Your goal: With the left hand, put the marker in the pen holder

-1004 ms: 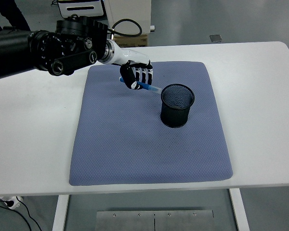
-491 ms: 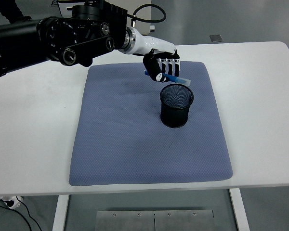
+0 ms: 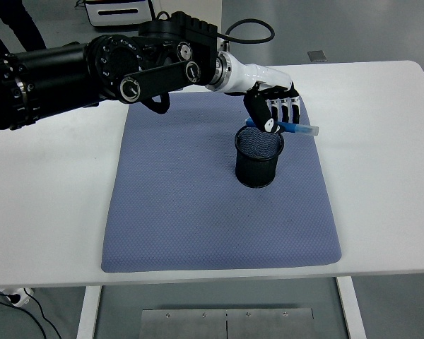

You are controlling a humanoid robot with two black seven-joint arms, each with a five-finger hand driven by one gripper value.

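No readable text anywhere.
Nothing legible is showing on the marker [image 3: 291, 128], the pen holder [image 3: 259, 157], the blue mat [image 3: 198, 212], the white table [image 3: 49, 212] or the black arm; the white equipment [image 3: 120, 10] at the far left is carrying no print that can be made out at this size.

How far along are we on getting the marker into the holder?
Done: the left hand has the blue marker grasped and lifted off the mat. In hand: it holds the marker roughly level over the far rim of the black mesh pen holder, tip pointing right past the rim. Left: tilting the marker upright, lowering it in and letting go. The right arm is out of view.
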